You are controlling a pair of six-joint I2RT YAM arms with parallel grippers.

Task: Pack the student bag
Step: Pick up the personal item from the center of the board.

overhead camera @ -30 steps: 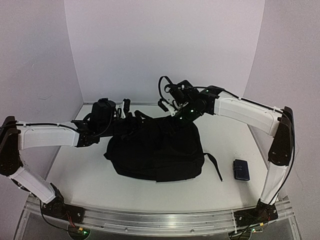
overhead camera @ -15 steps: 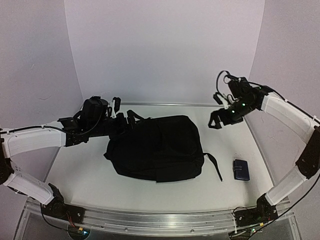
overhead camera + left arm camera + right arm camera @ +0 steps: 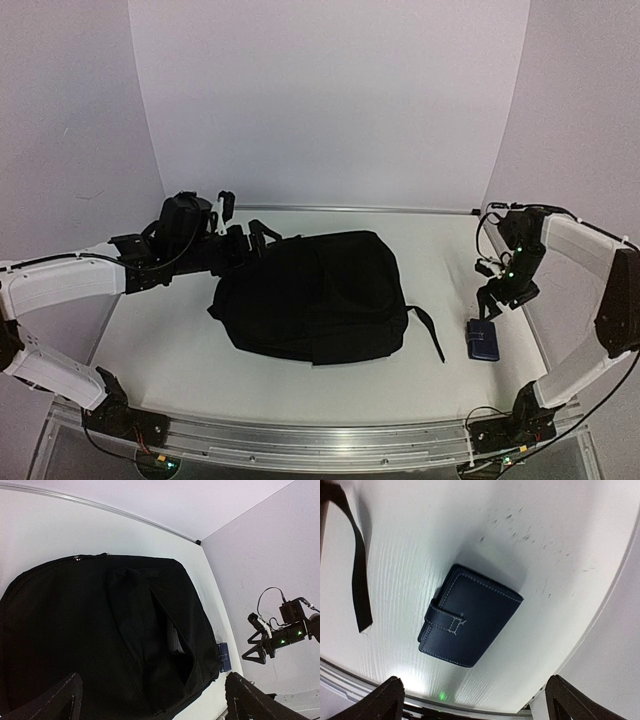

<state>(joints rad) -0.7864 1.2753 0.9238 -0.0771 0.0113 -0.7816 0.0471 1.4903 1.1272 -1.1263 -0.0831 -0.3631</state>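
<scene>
The student bag (image 3: 315, 295) is a large black backpack lying flat mid-table. The left wrist view shows a gaping pocket (image 3: 176, 642) on the student bag (image 3: 75, 630), with pale lining inside. My left gripper (image 3: 235, 222) hovers open at the bag's back-left corner, fingers (image 3: 62, 700) wide apart with nothing between them. A small dark-blue case (image 3: 483, 339) lies right of the bag. My right gripper (image 3: 488, 288) hangs open just above this case (image 3: 470, 615), touching nothing.
A black strap (image 3: 357, 580) trails from the bag toward the case. The case sits close to the table's right edge (image 3: 600, 610) and the side wall (image 3: 570, 150). An aluminium rail (image 3: 320, 440) runs along the front.
My right arm has swung from the bag's top to the right side, down over the blue case. Both grippers have opened. The left gripper has drawn back slightly to the left.
</scene>
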